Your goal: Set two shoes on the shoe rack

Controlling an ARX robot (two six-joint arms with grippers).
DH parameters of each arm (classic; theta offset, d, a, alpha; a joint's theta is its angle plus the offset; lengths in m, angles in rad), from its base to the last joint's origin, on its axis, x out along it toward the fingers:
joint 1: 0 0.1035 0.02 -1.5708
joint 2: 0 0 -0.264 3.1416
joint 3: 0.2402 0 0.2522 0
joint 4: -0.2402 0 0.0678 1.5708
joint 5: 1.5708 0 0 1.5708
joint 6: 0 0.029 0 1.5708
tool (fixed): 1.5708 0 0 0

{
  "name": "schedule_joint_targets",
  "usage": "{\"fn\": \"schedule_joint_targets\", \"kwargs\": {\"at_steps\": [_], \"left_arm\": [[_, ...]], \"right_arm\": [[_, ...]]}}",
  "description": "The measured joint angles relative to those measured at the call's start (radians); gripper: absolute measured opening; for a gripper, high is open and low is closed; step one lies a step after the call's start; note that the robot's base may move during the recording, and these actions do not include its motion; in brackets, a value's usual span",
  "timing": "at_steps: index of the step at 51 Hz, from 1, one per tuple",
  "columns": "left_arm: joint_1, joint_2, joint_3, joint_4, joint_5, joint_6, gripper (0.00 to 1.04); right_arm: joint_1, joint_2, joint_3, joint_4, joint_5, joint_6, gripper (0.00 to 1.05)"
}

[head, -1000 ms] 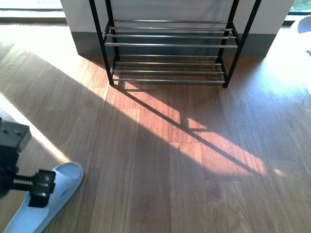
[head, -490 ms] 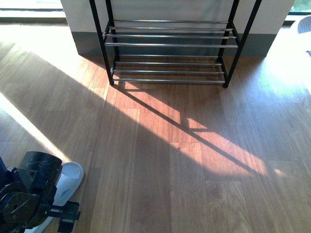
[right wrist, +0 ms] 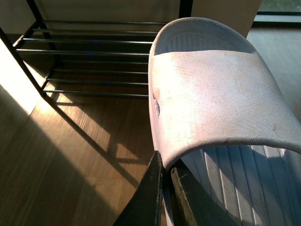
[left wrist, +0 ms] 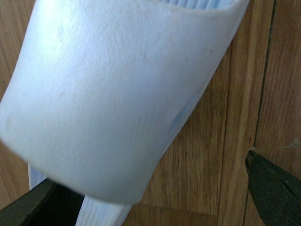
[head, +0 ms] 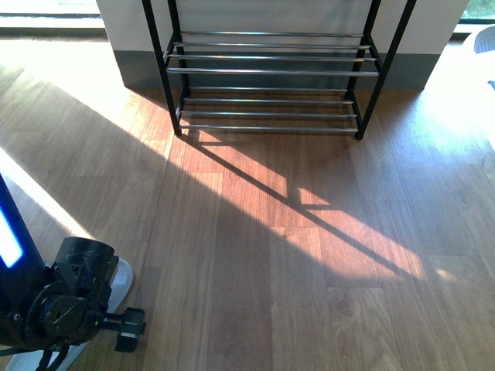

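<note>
Two pale blue slide sandals are showing, one at each arm. In the lower left corner of the front view, the left arm (head: 66, 305) is bending low over the wooden floor (head: 255, 255). It is covering most of the floor sandal (head: 124, 278), so only a thin strip of this sandal is peeking out beside the black wrist. The left gripper (left wrist: 150, 172) is hanging right over the sandal's broad strap with its fingers standing wide. One finger (left wrist: 33, 209) is lying close at the strap's edge, and the other (left wrist: 275, 186) is pointing over bare floor, apart from the sandal. Nothing is being held there.

The right gripper (right wrist: 163, 188) is keeping its fingers narrow, and they are pinching the side edge of the held sandal (right wrist: 211, 94) just under its strap. This sandal is hanging above the floor, with its toe end pointing toward the rack.

Farther away, at the top centre of the front view, the shoe rack (head: 271, 71) is standing against the wall (head: 124, 23). The sun is throwing the rack's long shadow across the floor boards.
</note>
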Motion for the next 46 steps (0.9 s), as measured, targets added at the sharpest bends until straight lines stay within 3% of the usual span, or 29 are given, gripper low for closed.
{"fn": "schedule_joint_targets", "kwargs": {"at_steps": [6, 14, 26, 46], "left_arm": [[0.002, 0.028, 0.040, -0.001, 0.004, 0.004, 0.95], [-0.001, 0.053, 0.075, -0.014, 0.018, 0.009, 0.70], [-0.009, 0.064, 0.087, -0.017, 0.008, -0.003, 0.42], [0.000, -0.035, -0.003, 0.117, 0.027, -0.071, 0.10]], "right_arm": [[0.000, 0.000, 0.000, 0.000, 0.000, 0.000, 0.01], [0.000, 0.000, 0.000, 0.000, 0.000, 0.000, 0.01], [0.000, 0.000, 0.000, 0.000, 0.000, 0.000, 0.01], [0.000, 0.000, 0.000, 0.000, 0.000, 0.000, 0.01]]}}
